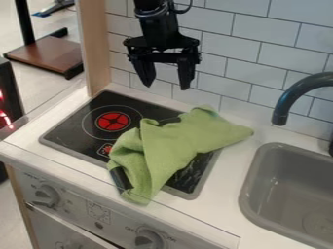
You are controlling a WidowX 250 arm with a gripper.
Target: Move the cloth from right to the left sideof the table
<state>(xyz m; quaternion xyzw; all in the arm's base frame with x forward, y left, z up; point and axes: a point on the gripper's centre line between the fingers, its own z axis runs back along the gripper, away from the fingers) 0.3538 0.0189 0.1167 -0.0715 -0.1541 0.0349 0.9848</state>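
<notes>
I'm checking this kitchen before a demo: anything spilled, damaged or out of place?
The green cloth looks out of place: it lies crumpled over the cooktop, an odd spot for fabric. A dark piece shows at its lower left edge; I can't tell what it is. No spill or damage stands out.

The green cloth (170, 148) lay unfolded and rumpled, in a long, slanting heap over the right part of the black cooktop (68, 130). Soft ridges and creases ran along it. Its far end spread past the cooktop's edge onto the white counter (228, 168), one corner pointing toward the wall side of the sink (249, 187). Its near end bunched down over the cooktop's front edge, to the right of the red burner (112, 121).
</notes>
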